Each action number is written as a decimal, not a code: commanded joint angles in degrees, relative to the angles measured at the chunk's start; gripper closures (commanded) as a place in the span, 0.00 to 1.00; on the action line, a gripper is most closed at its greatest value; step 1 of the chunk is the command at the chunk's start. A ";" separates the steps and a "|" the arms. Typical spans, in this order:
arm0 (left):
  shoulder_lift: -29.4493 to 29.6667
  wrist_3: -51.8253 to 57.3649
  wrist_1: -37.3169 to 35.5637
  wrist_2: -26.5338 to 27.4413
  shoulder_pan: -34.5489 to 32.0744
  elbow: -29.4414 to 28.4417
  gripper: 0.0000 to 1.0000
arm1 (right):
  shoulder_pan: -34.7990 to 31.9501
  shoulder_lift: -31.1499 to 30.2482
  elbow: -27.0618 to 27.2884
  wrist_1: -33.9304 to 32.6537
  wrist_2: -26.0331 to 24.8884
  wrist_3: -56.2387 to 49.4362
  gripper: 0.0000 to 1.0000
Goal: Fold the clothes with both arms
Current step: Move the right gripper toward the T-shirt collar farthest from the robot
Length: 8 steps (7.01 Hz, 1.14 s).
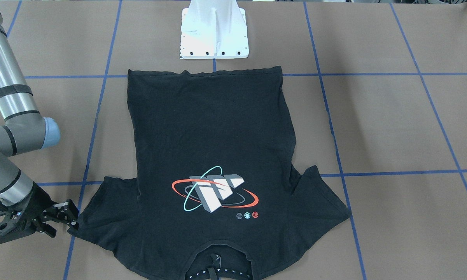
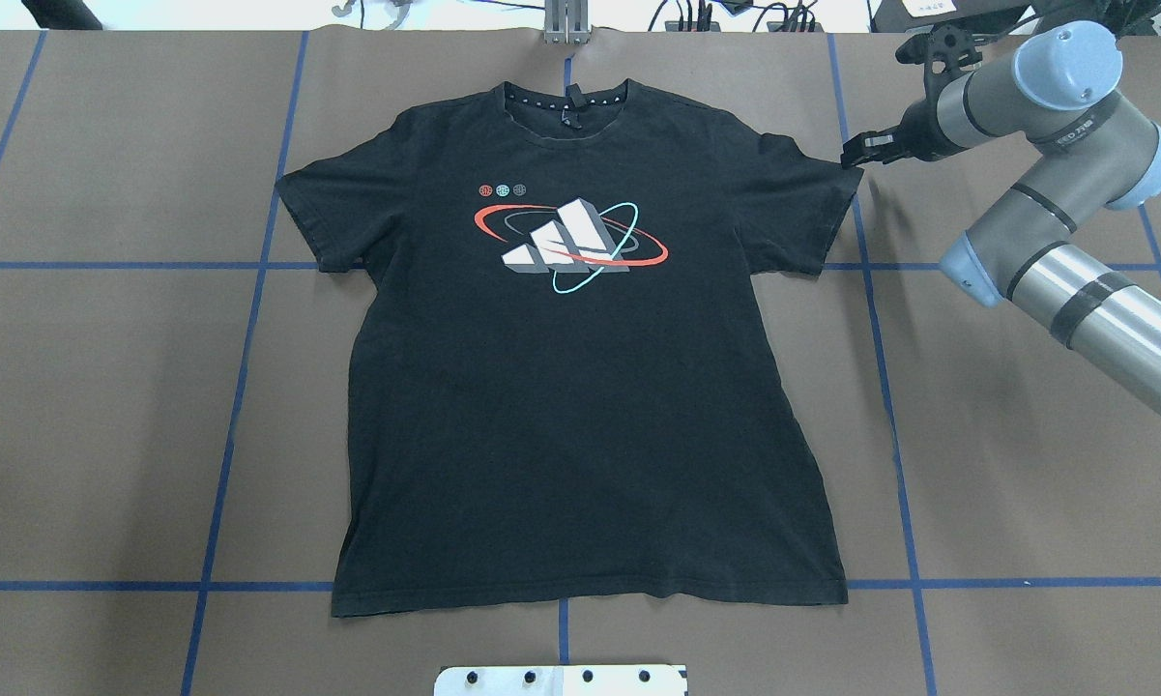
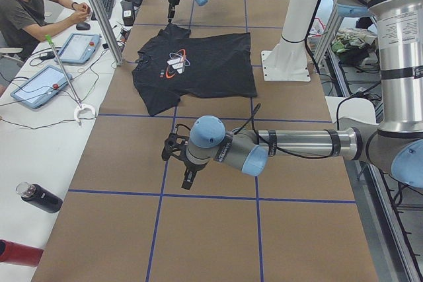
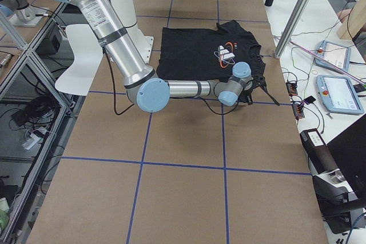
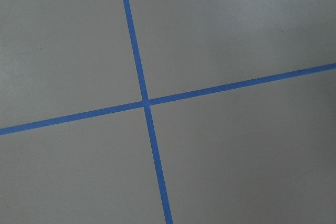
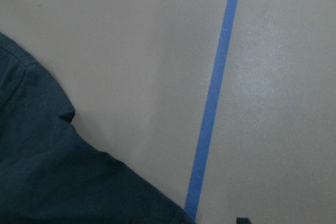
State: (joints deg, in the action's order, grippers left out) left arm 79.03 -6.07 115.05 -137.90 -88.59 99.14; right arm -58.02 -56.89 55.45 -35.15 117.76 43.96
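Note:
The black T-shirt (image 2: pixel 580 387) lies flat and spread out with the orbit graphic (image 2: pixel 570 242) facing up and the collar at the far side from the robot base. My right gripper (image 2: pixel 856 150) hovers low at the tip of the shirt's right-hand sleeve (image 2: pixel 812 203), and the same gripper (image 1: pixel 68 217) looks open with no cloth between its fingers. The right wrist view shows the sleeve edge (image 6: pixel 52 182) lying on the table. My left gripper (image 3: pixel 187 179) points down over bare table far from the shirt (image 3: pixel 198 67); I cannot tell whether it is open or shut.
The brown table carries a grid of blue tape lines (image 5: pixel 144 100). The white mounting base (image 1: pixel 214 35) stands just beyond the shirt's hem. A side table with tablets (image 3: pixel 39 87), a bottle (image 3: pixel 39 197) and a seated person (image 3: pixel 26 4) runs along the far edge.

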 commanded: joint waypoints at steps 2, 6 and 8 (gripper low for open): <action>-0.02 0.00 0.00 0.00 0.00 -0.09 0.00 | 0.19 0.73 -2.01 -0.10 -0.51 -0.02 0.35; -0.02 0.00 -0.09 0.00 0.00 -0.09 0.00 | 0.72 1.08 -2.63 -0.19 -0.69 0.07 0.59; -0.02 0.00 -0.09 0.00 0.00 0.00 0.00 | 0.81 1.08 -2.98 -0.19 -0.69 0.07 0.77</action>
State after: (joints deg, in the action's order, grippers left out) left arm 79.01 -6.06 115.01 -137.90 -88.60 99.12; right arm -57.30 -55.82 52.67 -35.33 117.08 44.02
